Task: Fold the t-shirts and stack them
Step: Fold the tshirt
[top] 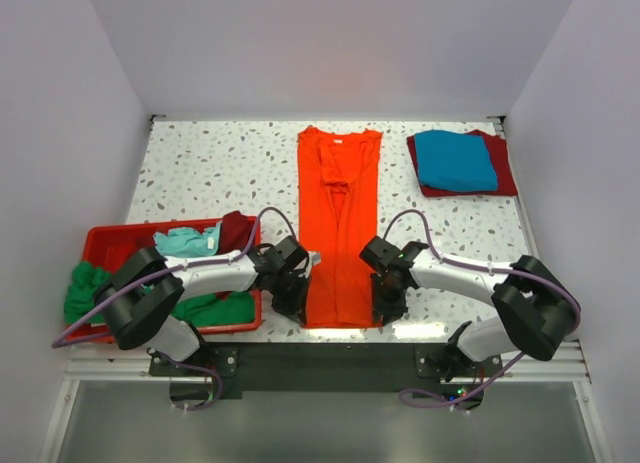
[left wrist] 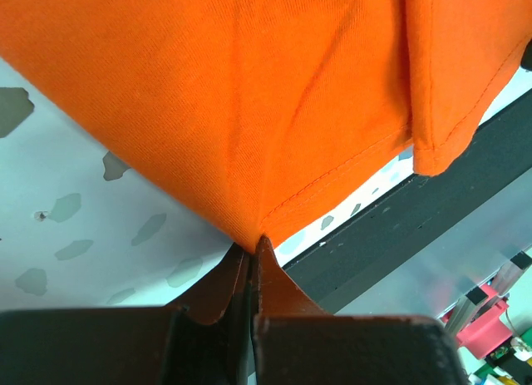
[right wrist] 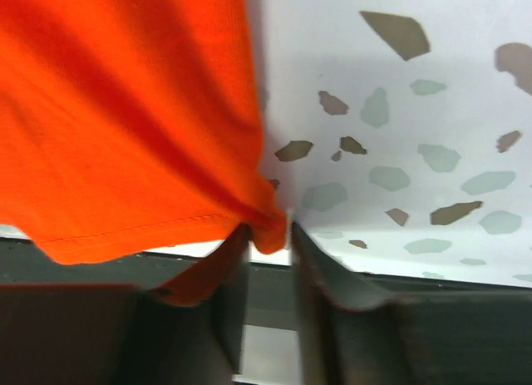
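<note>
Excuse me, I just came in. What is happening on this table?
Two robot arms are folding t-shirts. An orange shirt lies in a long strip on the table. The left gripper is shut on one near hem corner. The right gripper sits at the other corner, jaws slightly apart. At the far right, a folded blue shirt lies on a dark red shirt. Other shirts wait in the red bin.
</note>
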